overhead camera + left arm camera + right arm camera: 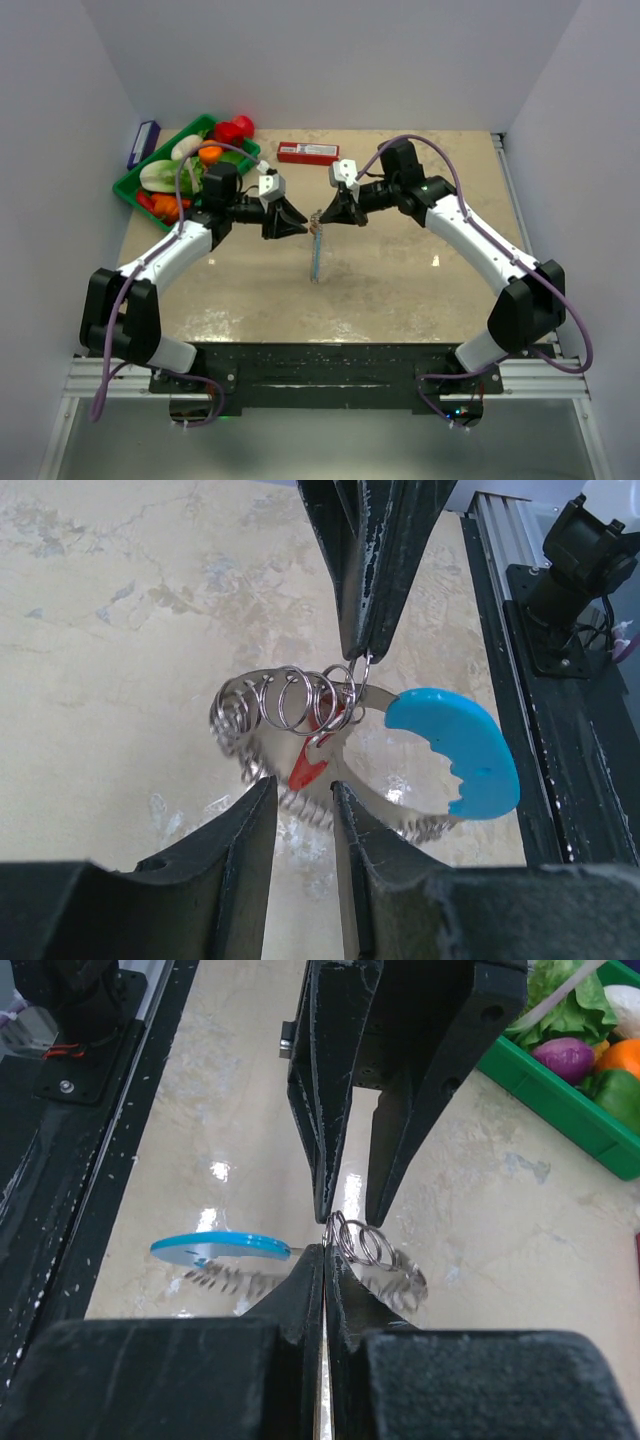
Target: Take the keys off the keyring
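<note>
A: How are the fingers set?

B: The right fingers (300, 1290) are pressed shut on the coiled wire at the top of the keyring (316, 255). The left fingers (250, 830) are parted by a narrow gap. The red-tipped key (308, 768) is seen at its mouth, but no firm hold can be made out.

A: And the task?

B: The keyring is hung between both sets of fingers, over the surface (400, 280). No loose key is seen, so every removal is judged still to be done.
</note>
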Available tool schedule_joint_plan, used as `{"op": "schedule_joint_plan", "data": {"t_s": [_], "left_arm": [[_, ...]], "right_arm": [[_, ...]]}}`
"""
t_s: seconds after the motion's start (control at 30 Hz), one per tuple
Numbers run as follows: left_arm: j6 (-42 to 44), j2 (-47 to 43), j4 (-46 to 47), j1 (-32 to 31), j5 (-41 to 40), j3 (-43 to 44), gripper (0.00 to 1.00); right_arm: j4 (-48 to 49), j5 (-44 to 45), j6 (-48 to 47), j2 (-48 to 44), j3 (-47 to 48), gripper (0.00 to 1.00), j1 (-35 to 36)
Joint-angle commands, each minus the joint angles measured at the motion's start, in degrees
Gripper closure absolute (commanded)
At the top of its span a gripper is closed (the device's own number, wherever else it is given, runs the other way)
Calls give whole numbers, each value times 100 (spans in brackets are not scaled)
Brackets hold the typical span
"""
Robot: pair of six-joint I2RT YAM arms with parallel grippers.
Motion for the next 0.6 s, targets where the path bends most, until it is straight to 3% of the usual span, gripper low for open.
{"op": "schedule_joint_plan", "data": {"t_s": [0.0,0.3,0.57], "left_arm": [[-101,96,293,-87,398,274,66],[-224,166,345,-219,777,283,66],[-477,306,635,-465,347,230,66]], "right_arm": [[146,-232,2,-295,72,100,-32],[189,-214,11,-321,98,100,-32],[269,-205,81,-374,37,100,-58]]}}
